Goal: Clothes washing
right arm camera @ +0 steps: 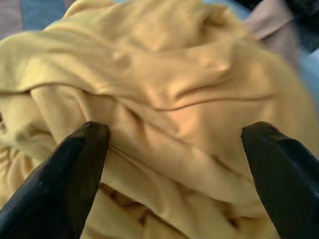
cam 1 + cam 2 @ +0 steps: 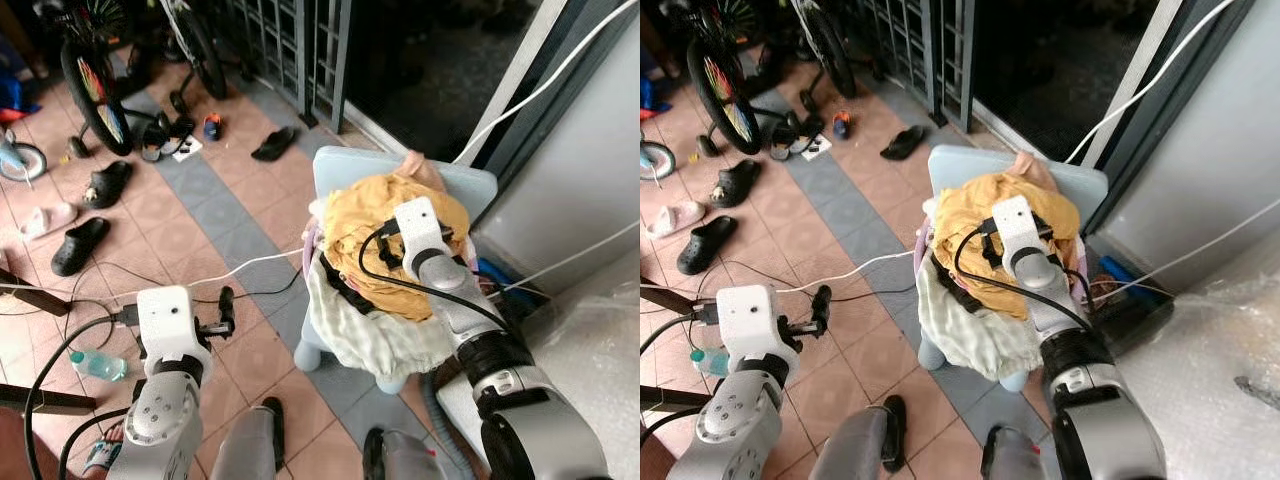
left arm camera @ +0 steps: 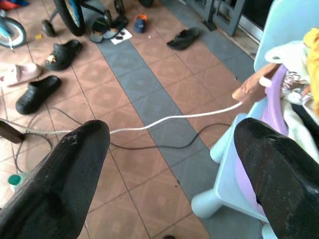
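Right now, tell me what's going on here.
The robot stands at a light blue chair heaped with laundry. Its right gripper is open, fingers pressed down onto the yellow garment on top of the pile, nothing pinched yet. The left gripper hangs open over the tiled floor, beside the chair.

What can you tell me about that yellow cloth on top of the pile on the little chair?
The yellow cloth is a soft, crumpled mustard-coloured garment, thin and creased into folds. It lies topmost on a heap of laundry on the pale blue plastic chair, over a whitish cloth and a dark item. A pinkish piece peeks out behind it. The right gripper is over it with fingers spread wide, tips at the fabric.
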Tool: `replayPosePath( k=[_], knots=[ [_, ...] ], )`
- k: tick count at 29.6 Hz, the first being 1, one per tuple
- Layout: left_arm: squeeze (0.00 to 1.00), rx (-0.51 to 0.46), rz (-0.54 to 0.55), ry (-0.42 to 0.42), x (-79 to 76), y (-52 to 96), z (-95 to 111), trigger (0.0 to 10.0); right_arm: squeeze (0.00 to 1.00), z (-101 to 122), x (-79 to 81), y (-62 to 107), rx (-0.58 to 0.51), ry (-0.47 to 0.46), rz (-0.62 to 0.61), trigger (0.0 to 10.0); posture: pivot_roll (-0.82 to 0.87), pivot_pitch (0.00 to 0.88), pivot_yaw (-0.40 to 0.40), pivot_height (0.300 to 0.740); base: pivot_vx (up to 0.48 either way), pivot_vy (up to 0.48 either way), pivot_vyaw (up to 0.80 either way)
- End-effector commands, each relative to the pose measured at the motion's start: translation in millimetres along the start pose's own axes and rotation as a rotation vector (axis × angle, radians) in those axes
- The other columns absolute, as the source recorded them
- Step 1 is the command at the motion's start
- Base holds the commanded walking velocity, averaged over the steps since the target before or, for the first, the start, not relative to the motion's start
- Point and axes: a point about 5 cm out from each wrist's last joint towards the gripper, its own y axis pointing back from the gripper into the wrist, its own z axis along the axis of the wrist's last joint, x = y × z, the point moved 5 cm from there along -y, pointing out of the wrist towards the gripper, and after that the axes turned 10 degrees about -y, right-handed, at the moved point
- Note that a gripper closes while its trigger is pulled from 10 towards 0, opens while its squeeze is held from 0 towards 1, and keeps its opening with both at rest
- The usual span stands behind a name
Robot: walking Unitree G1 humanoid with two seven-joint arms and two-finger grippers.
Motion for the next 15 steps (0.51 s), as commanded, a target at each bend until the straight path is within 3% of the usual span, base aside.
replayPosePath(
  k=[1, 6, 15],
  knots=[
    [0.00, 0.012, 0.007, 0.002, 0.2, 6.5, 2.0, 10.0, 0.00, -6.6, 16.9, -3.2, 0.030, 0.002, 0.035, 0.0, 0.17, 0.316, -0.018, 0.740, 0.000, 0.000, 0.00],
    [0.00, 0.022, 0.028, 0.005, 4.6, 10.3, 3.5, 10.0, 0.00, -2.4, 33.4, -7.4, 0.030, -0.012, 0.064, 0.0, 0.18, 0.329, -0.050, 0.740, 0.000, 0.000, 0.00],
    [0.00, 0.046, 0.040, 0.007, 3.6, 11.4, 0.2, 10.0, 0.00, -16.2, 30.3, -5.8, 0.060, -0.011, 0.071, 0.0, 0.16, 0.328, -0.064, 0.740, 0.000, 0.000, 0.00]
  ],
)
